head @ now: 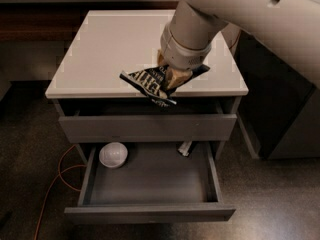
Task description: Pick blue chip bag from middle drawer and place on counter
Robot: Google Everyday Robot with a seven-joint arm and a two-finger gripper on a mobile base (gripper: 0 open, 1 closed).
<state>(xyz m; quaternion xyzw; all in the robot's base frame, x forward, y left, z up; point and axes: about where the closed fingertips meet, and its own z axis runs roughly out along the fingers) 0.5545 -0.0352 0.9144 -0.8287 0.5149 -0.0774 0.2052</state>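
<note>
The blue chip bag (pixel 152 84) is a crinkled navy packet with white lettering. It hangs in my gripper (pixel 172 77), which is shut on its upper edge. The bag is in the air over the front edge of the pale counter (pixel 105 54), above the cabinet front. My large white arm comes down from the upper right. The middle drawer (pixel 150 184) stands pulled out below, with a dark grey floor.
A round white bowl (pixel 113 155) lies at the drawer's back left. A small pale object (pixel 185 148) lies at its back right. The closed top drawer front (pixel 147 127) sits above. An orange cable (pixel 52 184) runs on the floor at left. A dark cabinet (pixel 285 109) stands at right.
</note>
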